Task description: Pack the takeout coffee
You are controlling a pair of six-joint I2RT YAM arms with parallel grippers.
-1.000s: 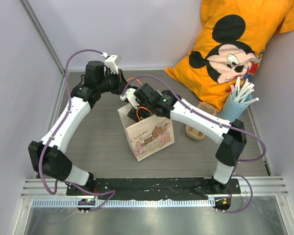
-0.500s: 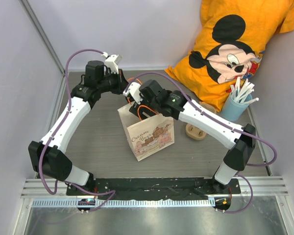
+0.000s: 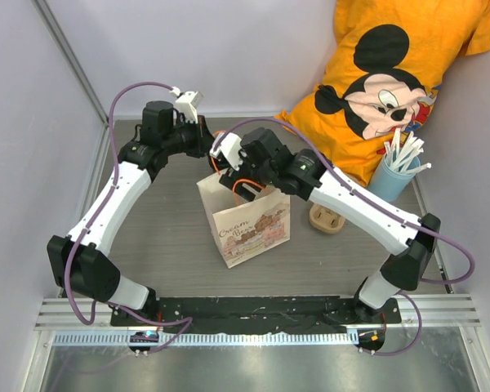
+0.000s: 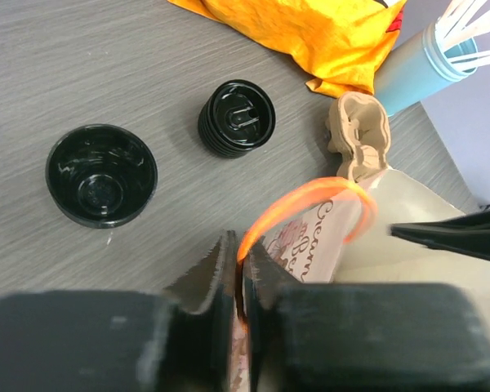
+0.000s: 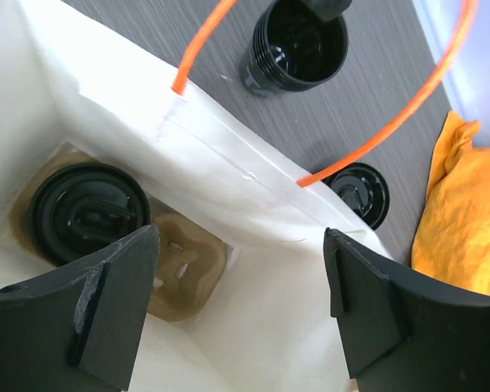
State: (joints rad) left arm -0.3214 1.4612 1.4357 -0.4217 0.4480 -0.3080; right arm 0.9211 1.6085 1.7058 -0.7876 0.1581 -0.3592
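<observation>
Your left claw (image 3: 202, 145), seen from above at the rim of the printed brown paper bag (image 3: 253, 224), pinches its thin orange loop handle (image 4: 302, 193) in its wrist view, to hold the mouth up. In the right wrist view, the right claw (image 5: 239, 237) gapes empty over a lidded small black cup (image 5: 88, 214) inside.

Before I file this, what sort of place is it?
Probably a lab test cell staged for takeout packing, not a real café: bare pale walls box in a small grey table, the arms are bolted to a metal rail, and a printed paper bag and cup of straws serve as props.
</observation>
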